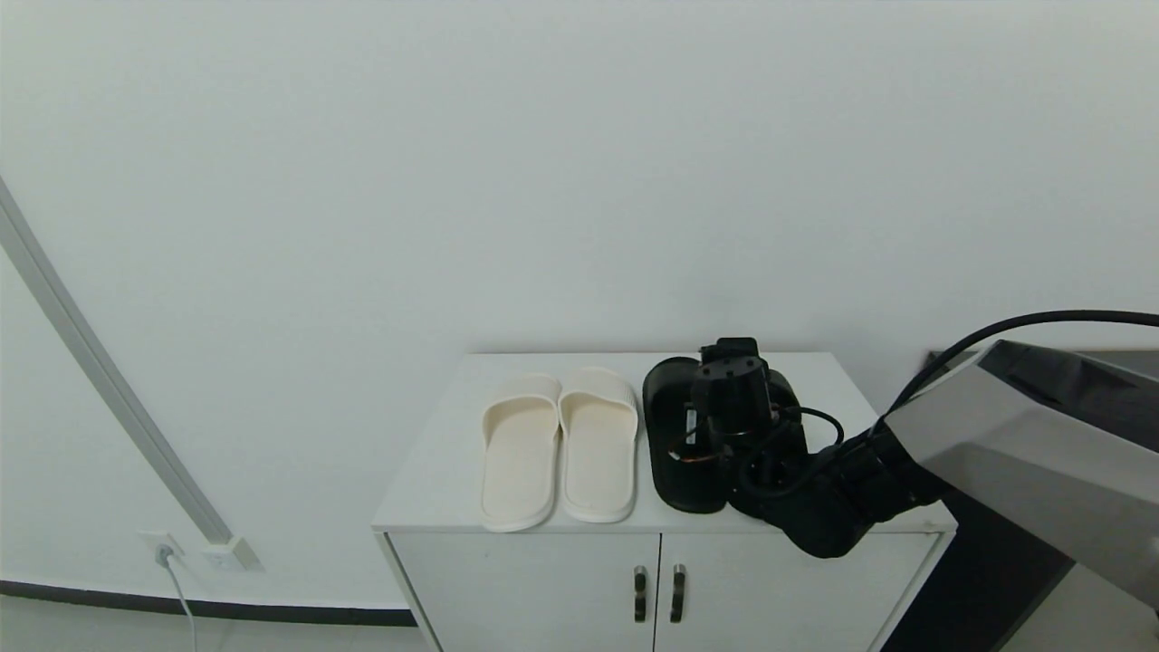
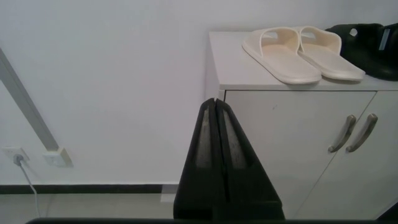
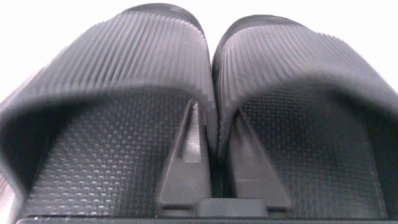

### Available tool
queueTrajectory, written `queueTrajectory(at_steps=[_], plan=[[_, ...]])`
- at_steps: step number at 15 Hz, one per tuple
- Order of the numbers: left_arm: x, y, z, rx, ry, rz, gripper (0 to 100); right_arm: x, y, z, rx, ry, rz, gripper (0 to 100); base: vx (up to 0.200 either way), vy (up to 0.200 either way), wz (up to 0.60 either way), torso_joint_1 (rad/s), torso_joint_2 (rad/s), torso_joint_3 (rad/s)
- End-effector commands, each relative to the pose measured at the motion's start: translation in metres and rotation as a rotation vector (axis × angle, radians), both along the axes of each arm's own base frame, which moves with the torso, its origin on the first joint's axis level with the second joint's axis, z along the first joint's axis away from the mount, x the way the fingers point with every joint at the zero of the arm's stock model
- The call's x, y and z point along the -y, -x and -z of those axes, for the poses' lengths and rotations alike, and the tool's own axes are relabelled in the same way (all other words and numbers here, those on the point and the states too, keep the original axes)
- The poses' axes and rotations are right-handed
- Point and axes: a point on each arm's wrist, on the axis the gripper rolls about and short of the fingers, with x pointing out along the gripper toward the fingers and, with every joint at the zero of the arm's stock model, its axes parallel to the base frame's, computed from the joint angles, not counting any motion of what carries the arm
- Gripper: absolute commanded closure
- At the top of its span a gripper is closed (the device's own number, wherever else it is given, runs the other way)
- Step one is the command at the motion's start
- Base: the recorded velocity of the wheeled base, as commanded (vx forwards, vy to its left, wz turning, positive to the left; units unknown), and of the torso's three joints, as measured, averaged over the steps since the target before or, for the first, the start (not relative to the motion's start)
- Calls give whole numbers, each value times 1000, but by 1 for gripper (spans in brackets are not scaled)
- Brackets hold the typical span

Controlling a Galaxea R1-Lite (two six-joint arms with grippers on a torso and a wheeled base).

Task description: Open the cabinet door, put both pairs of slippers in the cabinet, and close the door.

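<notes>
Black fingers of the left gripper are pressed flat together with nothing between them. The gripper hangs off the left side of the white cabinet, a little above the level of its top.

Both cabinet doors are shut, and their two handles stand side by side at the middle seam, at 6 o'clock from the shoes in the head view. On the cabinet top the cream slippers lie side by side and touching, toes toward the wall. The black slippers lie at their 3 o'clock, just beside them and also on the top.

The right gripper is down over the black pair with one finger in each slipper. Its fingers are nearly closed, with the slippers' two adjoining inner walls pinched between them.
</notes>
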Motion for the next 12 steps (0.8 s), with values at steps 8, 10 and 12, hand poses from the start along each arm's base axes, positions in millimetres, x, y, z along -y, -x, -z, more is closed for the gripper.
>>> queueTrajectory(at_steps=[8, 10, 12], plan=[[0, 0, 0, -1, 0, -3, 100, 18, 32, -45, 39, -13, -75, 100, 0, 0, 0, 0, 0, 0], [0, 0, 0, -1, 0, -3, 100, 27, 57, -63, 43, -23, -175, 100, 0, 0, 0, 0, 0, 0], [0, 0, 0, -1, 0, -3, 100, 35, 83, -78, 47, -33, -290, 100, 0, 0, 0, 0, 0, 0]])
